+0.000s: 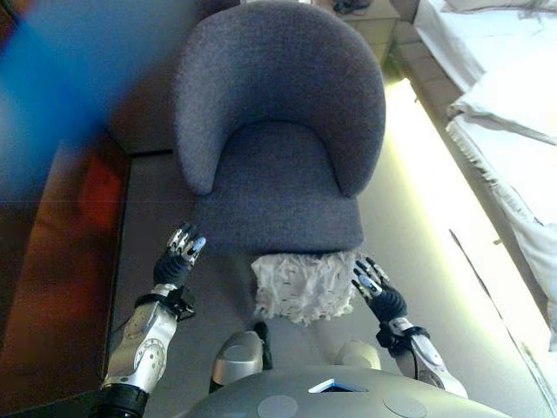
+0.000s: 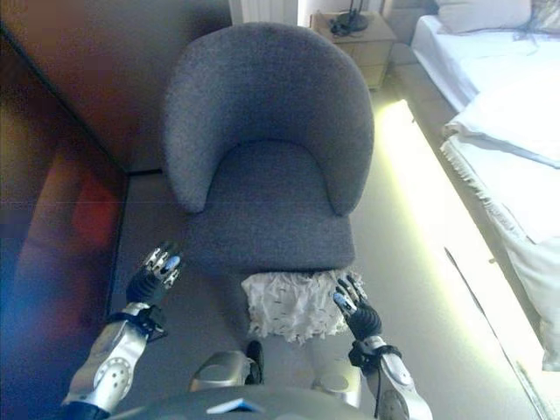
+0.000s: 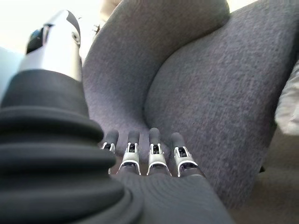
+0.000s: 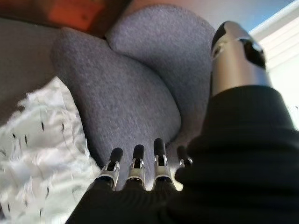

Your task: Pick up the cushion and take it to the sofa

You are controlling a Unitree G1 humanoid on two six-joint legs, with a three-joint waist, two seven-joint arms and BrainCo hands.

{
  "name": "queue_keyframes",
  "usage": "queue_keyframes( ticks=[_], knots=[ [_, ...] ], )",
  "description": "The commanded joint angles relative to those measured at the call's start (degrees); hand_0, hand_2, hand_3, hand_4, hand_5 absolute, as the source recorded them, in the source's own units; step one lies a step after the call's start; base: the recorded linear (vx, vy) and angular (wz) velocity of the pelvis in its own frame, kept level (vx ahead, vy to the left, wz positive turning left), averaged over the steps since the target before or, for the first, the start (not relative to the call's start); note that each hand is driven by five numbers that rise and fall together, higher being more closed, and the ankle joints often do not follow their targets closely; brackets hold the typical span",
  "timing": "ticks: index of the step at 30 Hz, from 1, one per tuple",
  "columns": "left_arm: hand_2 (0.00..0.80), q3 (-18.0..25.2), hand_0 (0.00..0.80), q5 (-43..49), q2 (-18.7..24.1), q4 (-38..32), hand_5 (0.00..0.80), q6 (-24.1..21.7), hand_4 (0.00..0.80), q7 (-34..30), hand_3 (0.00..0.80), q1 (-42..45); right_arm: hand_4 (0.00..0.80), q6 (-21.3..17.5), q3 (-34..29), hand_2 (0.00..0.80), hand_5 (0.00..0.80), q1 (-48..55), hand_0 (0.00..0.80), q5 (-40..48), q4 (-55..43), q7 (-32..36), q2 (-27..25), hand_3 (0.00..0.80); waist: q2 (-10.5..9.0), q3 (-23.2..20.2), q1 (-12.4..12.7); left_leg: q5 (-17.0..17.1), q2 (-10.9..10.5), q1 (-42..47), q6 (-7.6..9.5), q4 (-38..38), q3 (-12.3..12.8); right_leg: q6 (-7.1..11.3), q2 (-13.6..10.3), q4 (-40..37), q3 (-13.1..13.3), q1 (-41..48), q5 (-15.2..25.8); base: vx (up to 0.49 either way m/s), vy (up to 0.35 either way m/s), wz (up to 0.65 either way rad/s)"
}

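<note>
A white fringed cushion [image 1: 302, 284] with small dark flecks lies on the floor against the front of the grey armchair [image 1: 277, 157]. My right hand [image 1: 376, 290] hovers just beside the cushion's right edge, fingers straight and holding nothing. My left hand [image 1: 180, 252] is raised by the chair's front left corner, well left of the cushion, also open and empty. In the right wrist view the cushion [image 4: 39, 154] shows beside the chair seat [image 4: 126, 107], past my straight fingers [image 4: 135, 165]. The left wrist view shows the chair [image 3: 210, 102] beyond my fingers [image 3: 154, 154] and part of the cushion at the right edge.
A dark reddish wall or cabinet [image 1: 52, 261] runs along the left. A bed with white bedding [image 1: 513, 113] stands at the right, with a bright strip of floor [image 1: 418, 192] between it and the chair. A nightstand [image 2: 359, 35] sits behind the chair.
</note>
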Motion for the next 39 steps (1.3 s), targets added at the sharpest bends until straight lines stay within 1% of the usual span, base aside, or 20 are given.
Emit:
queue_keyframes(
  ticks=[1, 4, 7, 9, 10, 12, 14, 18, 21, 24, 25, 26, 28, 29, 30, 31, 32, 35, 37, 39],
  knots=[
    [0.000, 0.73, 0.000, 0.66, 1.16, -5.69, 0.000, -3.85, 0.000, 1.02, 0.000, -2.05, 0.000, -3.77, -0.17, 0.000, 0.000, -2.00, 0.000, 1.32, -1.65, -0.20, -0.01, 0.000, -0.98, 3.08, -0.94, -1.71, -1.34, -2.27, -0.43, 0.52, -5.69, 1.35, 0.69, -7.86, 0.59, -3.11, 14.10, 0.028, -0.180, 0.08],
    [0.000, 0.72, 0.000, 1.36, 0.94, -5.22, 0.000, -3.08, 0.000, 1.31, 0.000, -2.73, 0.000, -3.38, 0.19, 0.000, 0.000, -3.27, 0.000, 0.68, -1.54, -0.21, 0.20, 0.000, -1.37, 3.55, -0.91, -2.44, -1.15, -1.72, -0.99, 0.57, -7.60, 2.32, 0.55, -10.39, 1.67, -3.48, 15.33, 0.075, -0.221, 0.29],
    [0.000, 0.86, 0.000, 1.71, 0.42, -3.61, 0.000, -2.09, 0.000, 1.33, 0.000, -4.23, 0.000, -2.48, 0.69, 0.000, 0.000, -4.28, 0.000, 0.08, -1.24, -0.68, 0.53, 0.000, -1.89, 3.25, -1.05, -3.38, -0.45, -1.11, -1.58, 1.38, -8.12, 2.86, 0.22, -10.59, 1.59, -3.00, 15.06, 0.101, -0.228, 0.24],
    [0.000, 0.74, 0.000, 2.03, 0.20, -2.45, 0.000, -1.94, 0.000, 1.49, 0.000, -3.35, 0.000, -0.98, 0.53, 0.000, 0.000, -3.16, 0.000, -0.13, -1.63, -1.17, 0.45, 0.000, -2.02, 2.49, -1.63, -3.89, 0.02, 0.87, -1.82, 1.00, -8.73, 3.36, 1.00, -10.98, 2.01, -1.31, 13.99, 0.242, -0.238, -0.11],
    [0.000, 0.83, 0.000, 1.60, 0.15, -2.31, 0.000, -1.55, 0.000, 1.48, 0.000, -2.82, 0.000, -0.28, 0.37, 0.000, 0.000, -2.28, 0.000, 0.06, -2.56, -0.89, -0.01, 0.000, -2.01, 1.89, -2.20, -3.74, 0.71, 2.40, -2.15, 0.23, -8.92, 3.38, 1.62, -10.67, 2.24, -0.94, 13.47, 0.243, -0.207, -0.06],
    [0.000, 0.46, 0.000, 1.40, 0.35, -2.07, 0.000, -1.66, 0.000, 1.69, 0.000, -1.98, 0.000, 0.25, 0.27, 0.000, 0.000, -0.71, 0.000, 0.39, -4.10, -0.75, -1.23, 0.000, -1.71, 1.20, -3.18, -3.32, 2.42, 4.87, -2.78, -1.29, -8.82, 3.07, 2.99, -9.62, 2.15, -0.51, 11.50, 0.203, -0.197, 0.00],
    [0.000, -0.36, 0.000, 1.42, -0.02, -0.24, 0.000, -3.09, 0.000, 1.31, 0.000, -2.41, 0.000, -0.27, -0.25, 0.000, 0.000, -0.42, 0.000, 0.56, -3.25, 0.32, -1.74, 0.000, -1.23, 0.92, -4.16, -2.38, 4.33, 5.95, -3.77, -2.03, -8.34, 2.45, 4.31, -8.23, 1.51, -0.60, 9.61, 0.107, -0.167, 0.15],
    [0.000, -0.89, 0.000, 0.86, -0.63, -0.80, 0.000, -3.34, 0.000, 1.92, 0.000, -3.01, 0.000, -0.40, -0.81, 0.000, 0.000, -0.95, 0.000, -1.36, -3.06, 0.86, -3.15, 0.000, -0.93, 1.47, -4.88, -3.08, 5.54, 5.60, -4.98, 1.36, -8.18, 1.12, 4.80, -5.83, 0.52, -1.42, 7.99, 0.061, -0.107, 0.19],
    [0.000, -1.32, 0.000, 1.33, -0.80, -0.88, 0.000, -3.31, 0.000, 2.15, 0.000, -2.65, 0.000, -0.56, -1.05, 0.000, 0.000, -1.27, 0.000, -2.99, -2.93, 0.62, -4.82, 0.000, -0.22, 2.27, -4.93, -0.84, 6.56, 4.21, -5.96, 3.57, -8.09, 0.22, 4.97, -4.63, 0.13, -1.32, 7.10, 0.051, 0.004, 0.21],
    [0.000, -3.17, 0.000, 2.11, -0.91, 2.45, 0.000, -5.07, 0.000, 2.41, 0.000, -5.83, 0.000, -2.82, -0.46, 0.000, 0.000, -5.77, 0.000, -2.35, 0.44, -0.14, -5.52, 0.000, 1.45, 3.93, -3.95, 2.86, 6.89, 1.52, -7.11, -2.71, -8.70, 0.42, 4.53, -3.38, -0.73, -2.85, 6.18, -0.096, 0.139, 0.27],
    [0.000, -3.96, 0.000, 3.03, -1.04, 4.66, 0.000, -5.80, 0.000, 2.86, 0.000, -8.62, 0.000, -3.50, -0.27, 0.000, 0.000, -9.07, 0.000, -1.94, 2.45, -1.46, -5.22, 0.000, 1.99, 5.24, -3.44, 4.40, 7.05, -0.45, -7.60, -4.32, -9.11, 0.54, 4.19, -2.71, -1.16, -3.98, 5.79, -0.197, 0.123, 0.10],
    [0.000, -4.62, 0.000, 3.99, -1.13, 6.65, 0.000, -6.43, 0.000, 3.35, 0.000, -10.93, 0.000, -3.82, -0.13, 0.000, 0.000, -11.53, 0.000, -1.63, 4.21, -2.56, -4.96, 0.000, 2.18, 6.32, -3.29, 4.61, 6.99, -2.17, -7.71, -3.79, -8.94, 0.61, 3.60, -1.90, -1.57, -4.82, 5.50, -0.197, 0.121, 0.13],
    [0.000, -5.32, 0.000, 6.59, -1.67, 10.31, 0.000, -6.89, 0.000, 5.13, 0.000, -15.33, 0.000, -3.45, 0.06, 0.000, 0.000, -16.33, 0.000, -2.86, 7.49, -6.07, -3.55, 0.000, 2.25, 8.05, -3.11, 3.68, 6.27, -5.20, -6.99, -1.29, -8.61, 0.75, 1.40, 1.90, -1.59, -8.33, 5.23, -0.109, 0.131, 0.28],
    [0.000, -5.89, 0.000, 7.56, -1.73, 12.26, 0.000, -8.11, 0.000, 5.74, 0.000, -16.77, 0.000, -3.28, 0.30, 0.000, 0.000, -18.32, 0.000, -4.18, 8.83, -8.35, -3.38, 0.000, 2.22, 9.28, -2.91, 2.16, 5.78, -6.82, -6.89, 1.75, -8.94, 1.19, 0.09, 5.21, -0.85, -10.05, 4.26, -0.044, 0.114, 0.35],
    [0.000, -6.22, 0.000, 8.67, -1.71, 13.10, 0.000, -8.59, 0.000, 6.54, 0.000, -17.80, 0.000, -3.13, 0.51, 0.000, 0.000, -19.47, 0.000, -5.79, 9.40, -10.13, -3.38, 0.000, 2.01, 10.03, -2.83, 1.24, 5.60, -8.80, -6.64, 4.56, -8.96, 1.12, -0.61, 6.69, -0.35, -11.44, 4.10, -0.090, 0.093, 0.22],
    [0.000, -6.74, 0.000, 9.86, -1.39, 14.47, 0.000, -9.60, 0.000, 7.99, 0.000, -19.39, 0.000, -2.81, 0.82, 0.000, 0.000, -21.28, 0.000, -7.51, 10.79, -11.66, -3.97, 0.000, 1.66, 11.26, -2.69, 0.44, 5.67, -12.81, -6.12, 9.40, -8.68, 0.37, -1.55, 8.26, 0.11, -13.72, 4.79, -0.060, 0.071, 0.13],
    [0.000, -6.98, 0.000, 11.00, -1.27, 15.46, 0.000, -10.01, 0.000, 8.95, 0.000, -20.26, 0.000, -2.64, 1.20, 0.000, 0.000, -22.46, 0.000, -8.45, 11.89, -12.71, -4.30, 0.000, 1.67, 12.28, -2.47, -1.69, 6.02, -13.80, -6.34, 12.26, -8.58, 0.62, -1.95, 10.42, 0.70, -14.42, 3.47, -0.034, 0.069, 0.10],
    [0.000, -7.51, 0.000, 12.86, -1.51, 20.34, 0.000, -11.58, 0.000, 11.46, 0.000, -24.12, 0.000, -1.81, 1.66, 0.000, 0.000, -27.01, 0.000, -8.55, 15.24, -13.97, -4.68, 0.000, 1.83, 14.55, -2.11, -4.20, 6.65, -18.70, -6.29, 18.21, -8.05, 0.24, -2.43, 13.88, 1.87, -18.23, 2.85, -0.026, 0.055, -0.03],
    [0.000, -8.02, 0.000, 14.16, -1.83, 23.58, 0.000, -12.48, 0.000, 12.84, 0.000, -27.00, 0.000, -1.32, 1.87, 0.000, 0.000, -30.90, 0.000, -8.00, 17.90, -14.38, -5.22, 0.000, 2.18, 15.58, -1.94, -5.25, 7.01, -21.83, -6.43, 21.06, -7.95, -0.04, -2.65, 15.91, 2.38, -20.62, 2.18, -0.077, 0.069, -0.33],
    [0.000, -8.74, 0.000, 15.11, -1.91, 25.05, 0.000, -11.88, 0.000, 14.69, 0.000, -30.18, 0.000, 0.23, 2.07, 0.000, 0.000, -35.72, 0.000, -7.53, 19.53, -15.32, -6.00, 0.000, 2.65, 16.75, -1.91, -6.23, 7.56, -25.66, -6.52, 24.05, -7.92, -0.41, -2.89, 19.00, 3.07, -24.09, 1.23, -0.115, 0.074, -0.23]
  ],
)
